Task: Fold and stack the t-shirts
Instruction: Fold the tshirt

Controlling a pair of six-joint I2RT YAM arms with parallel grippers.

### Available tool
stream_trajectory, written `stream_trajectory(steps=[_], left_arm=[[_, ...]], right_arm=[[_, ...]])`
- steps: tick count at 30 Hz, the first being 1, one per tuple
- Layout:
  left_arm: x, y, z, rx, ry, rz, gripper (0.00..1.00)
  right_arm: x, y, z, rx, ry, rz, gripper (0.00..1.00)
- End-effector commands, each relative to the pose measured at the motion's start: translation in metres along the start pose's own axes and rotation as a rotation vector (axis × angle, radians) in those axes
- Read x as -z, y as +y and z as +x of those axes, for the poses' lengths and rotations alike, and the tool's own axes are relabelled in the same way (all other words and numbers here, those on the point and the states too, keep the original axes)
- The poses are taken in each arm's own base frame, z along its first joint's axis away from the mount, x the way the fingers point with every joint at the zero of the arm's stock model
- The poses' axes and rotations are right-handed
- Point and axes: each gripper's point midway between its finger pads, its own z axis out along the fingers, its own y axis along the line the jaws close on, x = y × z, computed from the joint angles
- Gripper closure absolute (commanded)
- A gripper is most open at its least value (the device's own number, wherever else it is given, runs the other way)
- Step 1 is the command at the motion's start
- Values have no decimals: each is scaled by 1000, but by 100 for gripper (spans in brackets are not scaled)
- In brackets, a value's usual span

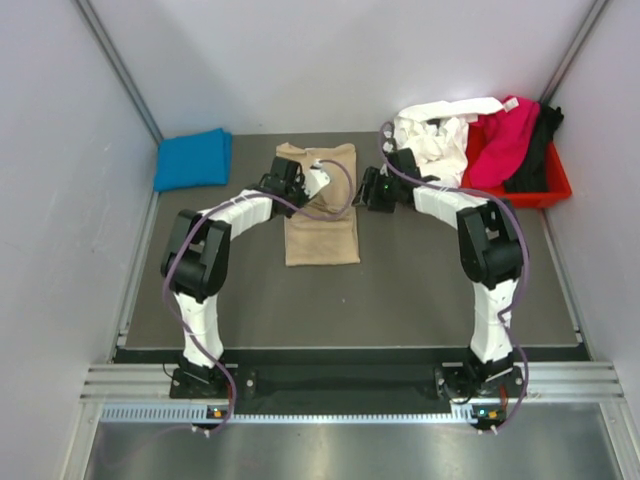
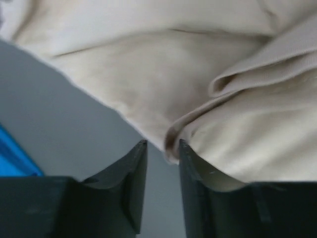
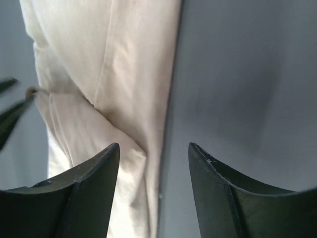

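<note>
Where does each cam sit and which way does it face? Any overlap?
Top external: above and behind the robot, looking down on the table; left arm, right arm show.
Left wrist: on the left gripper, facing the tan t-shirt's left edge; own fingers show.
Right wrist: on the right gripper, facing its right edge; own fingers show.
Shared: all see the tan t-shirt.

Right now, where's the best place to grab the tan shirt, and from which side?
Likely its side edges. The tan t-shirt lies flat as a long narrow strip, so the left gripper comes in from its left edge, the right gripper from its right, fingers pinching the layers.
</note>
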Motion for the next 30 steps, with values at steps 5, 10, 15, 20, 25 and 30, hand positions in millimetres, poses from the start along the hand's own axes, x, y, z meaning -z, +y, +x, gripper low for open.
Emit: stream_trajectory(steps=[5, 10, 15, 20, 25, 30], left_arm=[[29, 92, -22, 277, -59, -222, 54], [62, -3, -23, 75, -140, 130, 54], [97, -99, 13, -296, -188, 271, 48], [99, -142, 37, -407, -175, 365, 43], [79, -145, 56, -397, -107, 357, 42], [70, -149, 65, -378, -78, 359, 45]], right_arm=[[72, 27, -12, 223, -167, 22, 44], [79, 28, 41, 201, -51, -37, 39], [76, 25, 93, 140, 56, -69, 29], [67, 28, 124, 107, 113, -81, 28], [55, 24, 138, 68, 151, -83, 31], [47, 19, 147, 34, 158, -81, 38]])
